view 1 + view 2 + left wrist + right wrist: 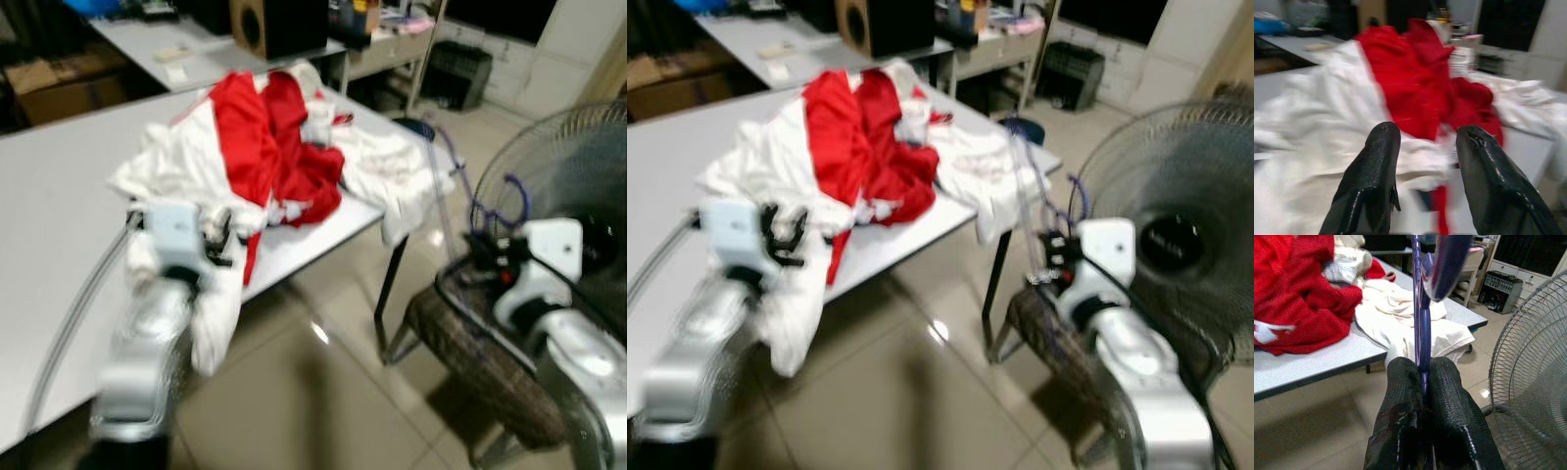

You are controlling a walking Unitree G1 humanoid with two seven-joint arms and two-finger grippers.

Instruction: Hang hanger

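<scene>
My right gripper (1422, 382) is clamped on a purple hanger (1420, 308), its 2 black fingers (1403, 396) pressed tight against the thin bar, which rises straight up out of the grip. In the head views this gripper sits at the right of the frame, above a dark woven chair (470, 352), with the purple loops of the hanger (495, 211) standing up just beyond it. A large standing fan (1176, 235) fills the right edge behind it, close beside my arm.

My left gripper (1425, 166) sits at the lower left of the head views, at the near edge of a white table (49, 196). Its 2 fingers (1376, 171) are spread well apart with nothing between them, pointing at a heap of clothing: a red garment (269, 147) lying in the upper middle of the frame across white cloth (171, 166). Part of the white cloth hangs over the table's front edge beside my left arm. More white fabric (397, 166) drapes over the table's right corner.

In the upper background stand a second table (196, 49), a wooden speaker box (265, 24) and a dark crate (456, 69) on the tiled floor (313, 392). The head views are somewhat blurred.
</scene>
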